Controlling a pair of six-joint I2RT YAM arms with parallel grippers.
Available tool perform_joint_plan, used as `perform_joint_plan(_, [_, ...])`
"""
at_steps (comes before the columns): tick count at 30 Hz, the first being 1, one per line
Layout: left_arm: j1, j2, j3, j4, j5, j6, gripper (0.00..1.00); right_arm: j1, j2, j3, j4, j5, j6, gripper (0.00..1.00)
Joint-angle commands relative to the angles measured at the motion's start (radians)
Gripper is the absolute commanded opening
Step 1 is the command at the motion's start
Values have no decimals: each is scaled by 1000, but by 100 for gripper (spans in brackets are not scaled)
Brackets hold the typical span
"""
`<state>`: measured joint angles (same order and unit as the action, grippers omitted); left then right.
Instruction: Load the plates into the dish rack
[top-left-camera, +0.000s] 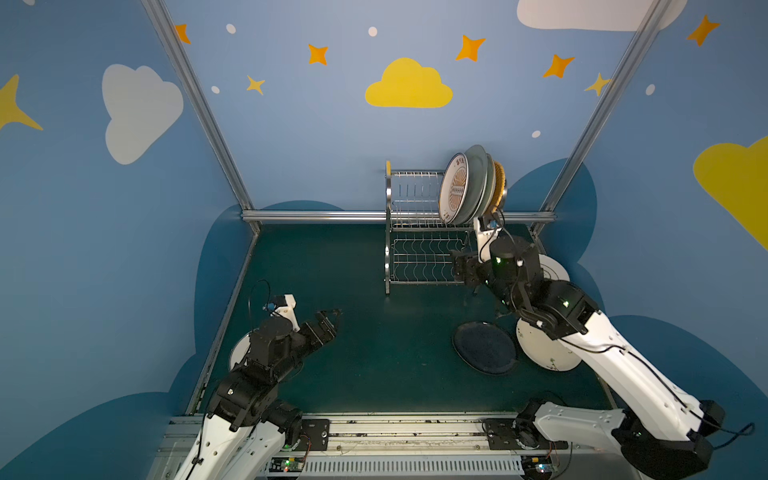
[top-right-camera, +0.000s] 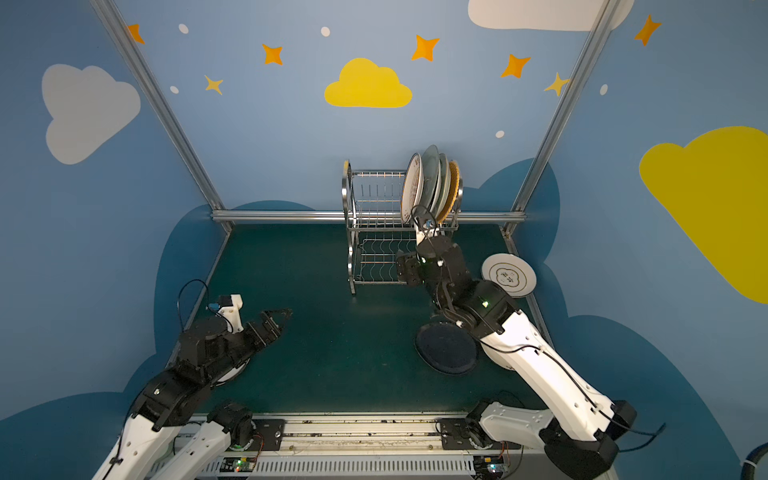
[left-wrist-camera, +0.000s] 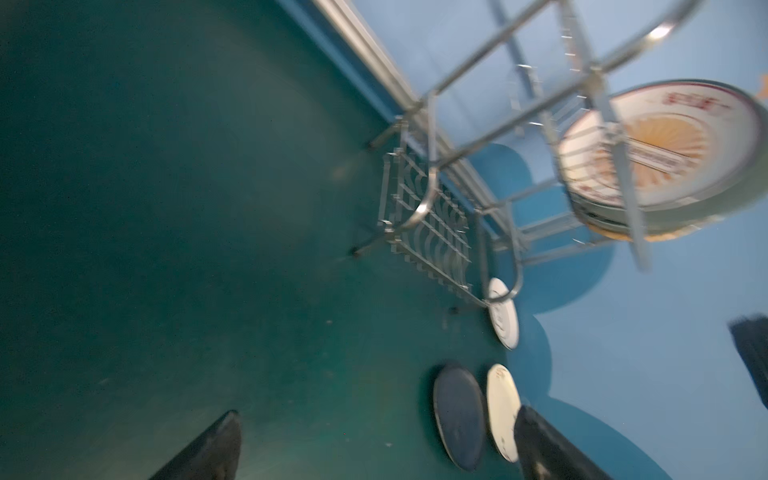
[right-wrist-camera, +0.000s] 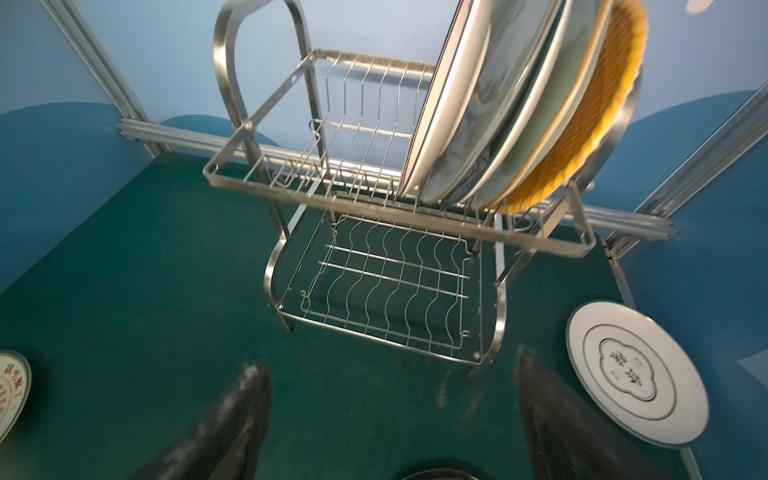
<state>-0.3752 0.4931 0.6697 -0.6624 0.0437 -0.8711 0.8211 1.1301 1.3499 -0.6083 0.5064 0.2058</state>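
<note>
Lying flat, the black plate (top-left-camera: 485, 348) looks stiff, slick, breakable, so pinch its rim; left gripper (top-left-camera: 332, 319) and right gripper (right-wrist-camera: 388, 374) gape wide, both empty.

Seemingly Chinese characters, unreadable, on white plate (right-wrist-camera: 636, 374)

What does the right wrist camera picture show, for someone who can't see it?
Four plates stand on edge at one end of the upper tier of the dish rack; its lower shelf is empty. The right gripper is open before it, holding nothing, and a white ringed plate lies flat on the green table.
</note>
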Motion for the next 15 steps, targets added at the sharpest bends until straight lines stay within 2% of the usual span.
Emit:
perform_joint_plan(1, [56, 50, -59, -177, -95, -144, 100, 29, -57, -121, 102, -72, 44, 90])
perform_joint_plan(5, [166, 33, -121, -180, -138, -214, 100, 55, -118, -275, 194, -102, 40, 90])
perform_joint_plan(8, [254, -2, -162, -214, -214, -272, 100, 62, -134, -379, 268, -137, 46, 90])
perform_joint_plan(11, [350, -66, -217, -214, -220, -286, 100, 68, -133, -454, 329, -200, 36, 90])
perform_joint_plan(15, [432, -181, -280, -195, -225, -291, 100, 77, -117, -489, 353, -269, 44, 90])
